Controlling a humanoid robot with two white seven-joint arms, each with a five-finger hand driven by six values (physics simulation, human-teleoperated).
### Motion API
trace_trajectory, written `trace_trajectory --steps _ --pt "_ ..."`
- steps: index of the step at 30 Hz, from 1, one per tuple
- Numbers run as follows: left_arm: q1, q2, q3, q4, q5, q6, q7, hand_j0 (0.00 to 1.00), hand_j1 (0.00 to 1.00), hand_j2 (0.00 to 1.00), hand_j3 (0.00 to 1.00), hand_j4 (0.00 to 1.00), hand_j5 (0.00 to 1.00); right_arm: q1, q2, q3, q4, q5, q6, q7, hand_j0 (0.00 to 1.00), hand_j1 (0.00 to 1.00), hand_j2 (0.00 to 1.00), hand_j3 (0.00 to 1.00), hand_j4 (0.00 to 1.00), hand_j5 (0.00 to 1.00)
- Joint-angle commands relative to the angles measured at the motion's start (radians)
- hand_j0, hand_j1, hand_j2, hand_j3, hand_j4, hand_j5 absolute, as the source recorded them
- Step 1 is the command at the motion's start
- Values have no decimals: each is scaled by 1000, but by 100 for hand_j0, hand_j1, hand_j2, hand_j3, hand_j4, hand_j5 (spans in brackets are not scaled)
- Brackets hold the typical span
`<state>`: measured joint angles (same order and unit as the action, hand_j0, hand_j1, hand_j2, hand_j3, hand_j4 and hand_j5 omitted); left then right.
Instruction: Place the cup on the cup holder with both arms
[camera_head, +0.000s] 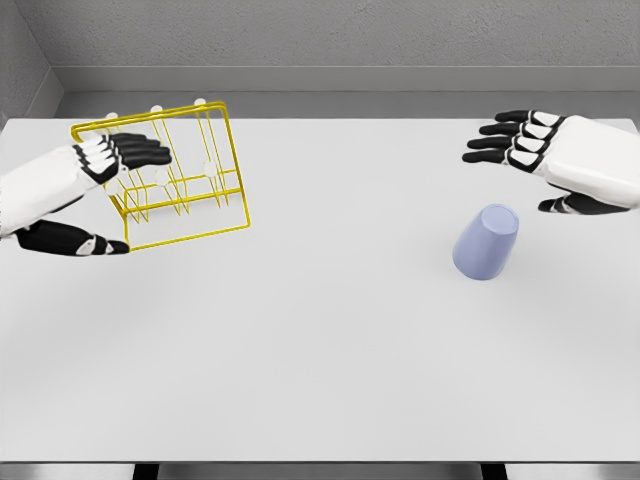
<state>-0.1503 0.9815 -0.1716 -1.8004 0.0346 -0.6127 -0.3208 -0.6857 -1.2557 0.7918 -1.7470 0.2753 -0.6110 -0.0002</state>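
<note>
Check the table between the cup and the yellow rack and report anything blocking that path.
Nothing visible blocks it. Only bare table lies between the cup and the yellow rack. The left hand overlaps the rack's left end.

Rack at far left, cup at right, both on the surface (330, 350).

The wire rack (170, 175) stands at the back left with the left robot hand (85, 185) against its left side. The cup (486, 242) sits well apart to the right, just in front of the right robot hand (565, 160).
</note>
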Motion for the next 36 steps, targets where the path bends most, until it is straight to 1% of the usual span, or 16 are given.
trace_trajectory --steps 1,6,8,9,10,11,13,16,19,21,23,26,29,31,33,36 --pt "0 -4 -11 0 7 2 0 100 100 100 100 100 100 0 -2 1 0 -4 0 0 100 100 100 100 100 100" --pt "8 -32 -9 0 8 2 0 100 100 100 100 100 100 2 -4 1 7 -16 0 -15 100 100 100 100 100 100" --pt "8 -34 -9 0 10 2 0 100 100 100 100 100 100 -8 -2 -2 47 -15 0 6 100 100 100 100 100 100" --pt "8 -43 -9 0 10 2 0 100 100 100 100 100 100 -23 1 0 55 -19 0 71 100 100 100 100 100 100" --pt "8 -46 -9 0 10 2 0 100 100 100 100 100 100 -37 2 0 57 -36 0 183 100 100 100 100 100 100" --pt "8 -47 -9 0 8 2 0 100 100 100 100 100 100 -43 2 0 57 -59 0 250 100 100 100 100 100 100" --pt "9 -60 -9 3 7 2 0 100 100 100 100 100 100 -63 9 0 58 -67 0 330 100 100 100 100 100 100" --pt "23 -73 -11 10 4 2 0 100 100 100 100 100 100 -77 41 3 101 -65 0 381 100 100 100 100 100 100" --pt "26 -93 -11 1 2 2 0 100 100 100 100 100 100 -78 71 4 103 -56 0 416 100 100 100 100 100 100" --pt "26 -98 -14 0 2 2 0 100 100 100 100 100 100 -110 108 4 103 -54 0 471 100 100 100 100 100 100" --pt "26 -104 -25 0 2 2 0 100 100 100 100 100 100 -120 113 6 103 -51 0 480 100 100 100 100 100 100" --pt "26 -104 -36 0 2 2 0 100 100 100 100 100 100 -143 180 38 153 -7 0 506 100 100 100 100 100 100" --pt "21 -113 -95 0 11 2 5 100 100 100 100 100 100 -147 208 55 181 25 0 506 100 100 100 100 100 100" --pt "12 -146 -134 0 11 2 6 100 100 100 100 100 100 -147 229 72 205 51 0 506 100 100 100 100 100 100" --pt "11 -158 -157 0 11 2 6 100 100 100 100 100 100 -147 233 76 227 58 0 506 100 100 100 100 100 100" --pt "-9 -161 -220 0 59 2 6 100 100 100 100 100 100 -147 233 96 228 59 0 508 100 100 100 100 100 100"
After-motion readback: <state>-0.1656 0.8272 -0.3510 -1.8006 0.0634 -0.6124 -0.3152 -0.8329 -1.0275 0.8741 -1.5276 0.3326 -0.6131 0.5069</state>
